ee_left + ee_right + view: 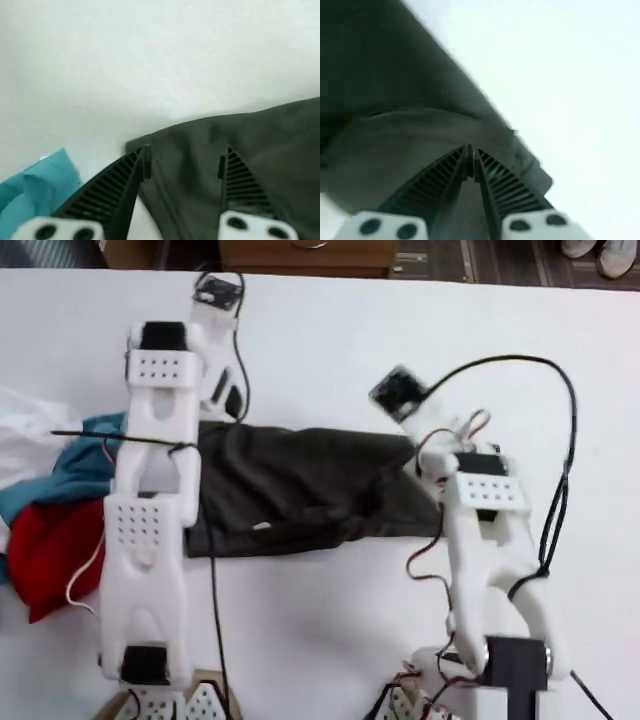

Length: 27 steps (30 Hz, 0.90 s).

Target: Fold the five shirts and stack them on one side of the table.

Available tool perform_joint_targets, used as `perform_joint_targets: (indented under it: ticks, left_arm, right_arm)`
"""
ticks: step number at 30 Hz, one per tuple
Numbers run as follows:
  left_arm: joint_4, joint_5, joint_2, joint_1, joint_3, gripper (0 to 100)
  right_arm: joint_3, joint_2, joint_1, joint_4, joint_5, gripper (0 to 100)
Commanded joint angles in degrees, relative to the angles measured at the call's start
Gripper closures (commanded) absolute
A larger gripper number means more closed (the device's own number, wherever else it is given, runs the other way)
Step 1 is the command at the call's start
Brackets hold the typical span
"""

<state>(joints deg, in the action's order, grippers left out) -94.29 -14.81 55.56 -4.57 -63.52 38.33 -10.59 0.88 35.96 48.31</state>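
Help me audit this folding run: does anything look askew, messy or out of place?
Yes. The teal shirt, red shirt and white cloth lie crumpled in a heap at the table's edge, unfolded. The dark shirt is a long band with a rumpled, uneven near edge.

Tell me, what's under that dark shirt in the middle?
White table shows around the dark shirt, also at its corner beside the teal shirt. Whatever lies beneath the cloth is covered.

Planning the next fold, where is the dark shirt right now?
In the high view the dark shirt lies across the middle of the table, its left end beside the teal shirt.
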Motion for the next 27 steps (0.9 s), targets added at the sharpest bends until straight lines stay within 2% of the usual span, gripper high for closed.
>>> perform_joint_targets:
  ticks: [1,4,8,11,15,19,23,27]
  left_arm:
    - [-3.8,0.2,1.2,1.1,-0.7,75]
    - [-7.9,-2.1,0.6,1.3,-0.7,75]
    - [-8.3,-3.4,-5.2,0.4,2.1,75]
    - [-8.2,-2.3,-11.6,0.1,9.6,75]
    - [-7.6,3.3,-19.0,-1.3,23.8,75]
    - [-4.0,5.3,-22.7,-2.9,32.7,75]
    - [1.6,3.7,-22.8,-3.4,38.4,75]
    - [7.0,2.8,-22.8,-5.2,41.5,75]
  right_arm:
    - [-0.7,5.1,2.1,-5.2,-0.1,97.8]
    - [-1.0,8.3,3.9,-5.8,-0.1,97.8]
    - [-1.4,8.6,7.0,-5.4,-0.4,97.8]
    - [-1.5,7.9,9.6,-4.8,-0.2,97.6]
    - [-1.7,3.1,12.8,-0.7,-0.1,97.4]
    - [-1.7,-3.8,14.3,3.6,-0.1,95.4]
    - [-1.4,-11.6,15.6,10.1,0.0,89.4]
    - [-1.3,-18.9,17.3,15.1,0.0,90.2]
